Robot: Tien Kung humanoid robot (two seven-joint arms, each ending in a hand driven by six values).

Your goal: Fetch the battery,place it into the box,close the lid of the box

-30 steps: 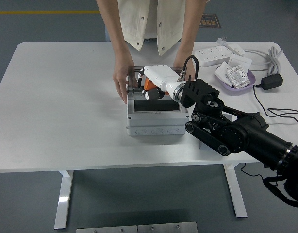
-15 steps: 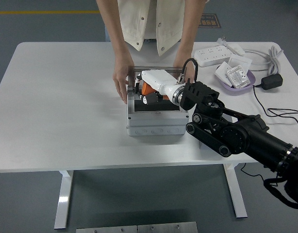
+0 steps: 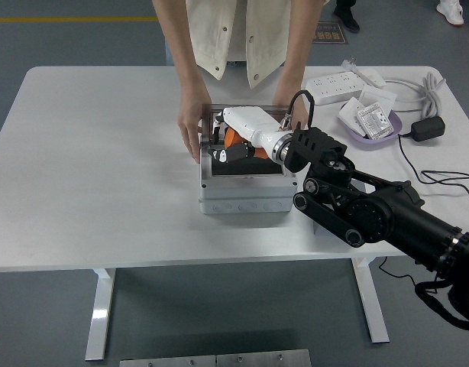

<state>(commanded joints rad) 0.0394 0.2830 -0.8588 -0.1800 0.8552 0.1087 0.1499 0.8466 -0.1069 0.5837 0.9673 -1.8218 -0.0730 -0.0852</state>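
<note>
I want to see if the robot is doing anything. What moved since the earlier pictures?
The robot's right hand slid a little left and lower into the open grey box, carrying the orange and black battery with it. The person's hands stayed on the box's sides, and the purple tray and power strip did not move.

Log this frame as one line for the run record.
stage: battery going into box | right hand: over open box, holding battery | person's hands: steadying box sides | left arm: not visible
</note>
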